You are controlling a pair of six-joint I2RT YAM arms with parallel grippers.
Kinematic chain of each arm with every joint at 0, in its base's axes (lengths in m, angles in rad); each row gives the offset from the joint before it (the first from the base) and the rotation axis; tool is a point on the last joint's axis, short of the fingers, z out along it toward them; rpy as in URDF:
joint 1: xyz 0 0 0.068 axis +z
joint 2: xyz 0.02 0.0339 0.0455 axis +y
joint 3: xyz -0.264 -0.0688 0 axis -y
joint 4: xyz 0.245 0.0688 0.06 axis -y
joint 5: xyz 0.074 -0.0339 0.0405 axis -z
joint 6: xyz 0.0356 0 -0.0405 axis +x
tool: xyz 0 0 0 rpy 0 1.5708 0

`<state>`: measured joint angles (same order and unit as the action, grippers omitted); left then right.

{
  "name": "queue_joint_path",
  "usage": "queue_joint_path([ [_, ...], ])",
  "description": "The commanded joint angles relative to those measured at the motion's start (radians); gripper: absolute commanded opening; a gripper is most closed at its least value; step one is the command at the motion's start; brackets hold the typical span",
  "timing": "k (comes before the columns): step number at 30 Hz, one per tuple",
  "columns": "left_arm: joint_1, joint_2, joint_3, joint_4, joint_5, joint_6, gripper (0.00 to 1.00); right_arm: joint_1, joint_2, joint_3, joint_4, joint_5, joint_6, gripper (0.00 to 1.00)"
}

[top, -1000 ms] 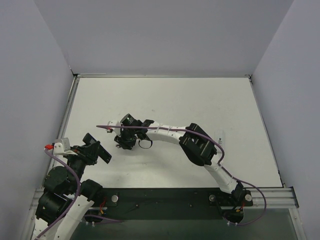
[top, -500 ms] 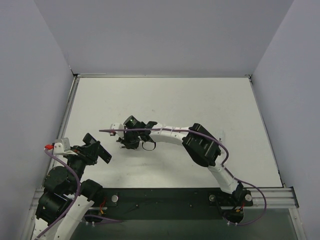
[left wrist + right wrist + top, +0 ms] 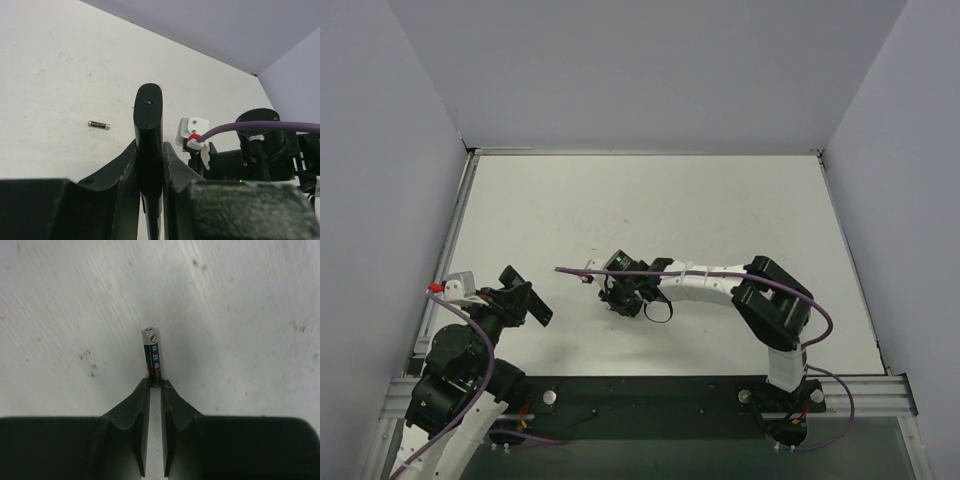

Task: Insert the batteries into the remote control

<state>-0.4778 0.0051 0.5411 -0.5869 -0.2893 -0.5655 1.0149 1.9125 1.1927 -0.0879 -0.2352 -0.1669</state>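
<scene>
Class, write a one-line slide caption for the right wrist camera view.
Right jaws grip one end of a battery, white table behind.

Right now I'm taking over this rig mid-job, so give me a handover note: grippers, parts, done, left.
Left gripper: shut on the black remote control, whose end sticks out past the fingers.
Right gripper: shut on one battery, pinched by one end.
Second battery lies loose on the table.
Done: remote control and one battery gripped.
Left: load both batteries; the compartment is not in view.
</scene>
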Motion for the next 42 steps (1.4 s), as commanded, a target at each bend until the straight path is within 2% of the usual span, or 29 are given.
queue_joint_path([
  [1,0.001,-0.088,-0.027,0.117,0.033,-0.019,0.0,-0.01,-0.062,-0.126,-0.144,0.106,0.206,0.0],
  [5,0.001,-0.083,-0.036,0.13,0.038,-0.014,0.0,-0.01,-0.122,-0.185,-0.176,0.143,0.302,0.01],
  [8,0.001,-0.085,-0.035,0.128,0.035,-0.011,0.0,-0.009,-0.144,-0.186,-0.222,0.143,0.329,0.14],
  [9,0.001,-0.086,-0.035,0.127,0.035,-0.011,0.0,-0.007,-0.148,-0.182,-0.242,0.145,0.334,0.23],
  [11,0.001,-0.09,-0.03,0.124,0.032,-0.007,0.0,-0.009,-0.167,-0.163,-0.251,0.143,0.328,0.31],
  [12,0.001,-0.091,-0.029,0.122,0.03,-0.005,0.0,-0.01,-0.174,-0.154,-0.253,0.143,0.323,0.4],
  [15,0.002,-0.091,-0.015,0.113,0.029,0.003,0.0,-0.019,-0.187,-0.09,-0.246,0.125,0.276,0.52],
  [18,0.001,-0.093,-0.003,0.099,0.021,0.009,0.0,-0.035,-0.17,-0.006,-0.222,0.099,0.207,0.59],
  [29,0.002,-0.096,0.002,0.073,0.021,0.01,0.0,-0.102,0.035,0.292,-0.196,0.017,0.09,0.59],
  [33,0.001,-0.094,0.002,0.076,0.022,0.01,0.0,-0.127,0.109,0.361,-0.083,-0.041,0.044,0.6],
  [42,0.001,-0.093,0.04,0.03,0.004,0.021,0.0,-0.148,0.342,0.656,-0.041,-0.102,-0.065,0.6],
])
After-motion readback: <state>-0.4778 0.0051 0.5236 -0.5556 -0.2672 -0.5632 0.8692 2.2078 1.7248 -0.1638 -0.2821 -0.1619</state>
